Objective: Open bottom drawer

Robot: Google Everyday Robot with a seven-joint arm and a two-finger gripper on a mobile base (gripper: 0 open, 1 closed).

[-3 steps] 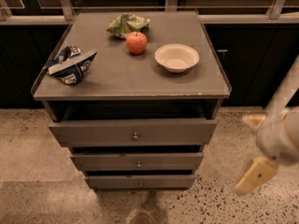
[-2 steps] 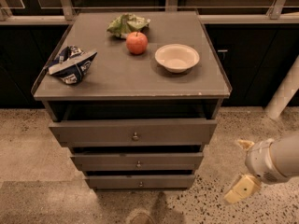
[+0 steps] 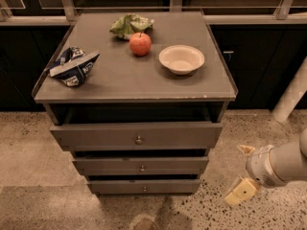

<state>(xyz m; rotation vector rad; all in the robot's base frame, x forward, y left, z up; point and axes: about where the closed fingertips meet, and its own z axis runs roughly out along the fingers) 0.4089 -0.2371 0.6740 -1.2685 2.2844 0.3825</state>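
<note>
The bottom drawer [image 3: 144, 186] is the lowest and narrowest of three grey-brown fronts on the cabinet, with a small round metal knob [image 3: 144, 189]. Its front sits set back under the middle drawer [image 3: 141, 166], which sits back under the top drawer [image 3: 136, 135]. My gripper [image 3: 242, 171] hangs low at the right of the cabinet, clear above the floor and about level with the two lower drawers. Its two tan fingers are spread apart and hold nothing. It touches no drawer.
On the cabinet top [image 3: 120, 80] lie a red apple [image 3: 140, 43], a white bowl [image 3: 181, 59], a green bag [image 3: 130, 25] and a blue-white chip bag [image 3: 73, 66]. Speckled floor [image 3: 43, 152] surrounds the cabinet. A pale post [image 3: 292, 95] stands at the right.
My gripper has dropped lower and swung left, nearer the cabinet's lower right side. The drawers have not moved.
</note>
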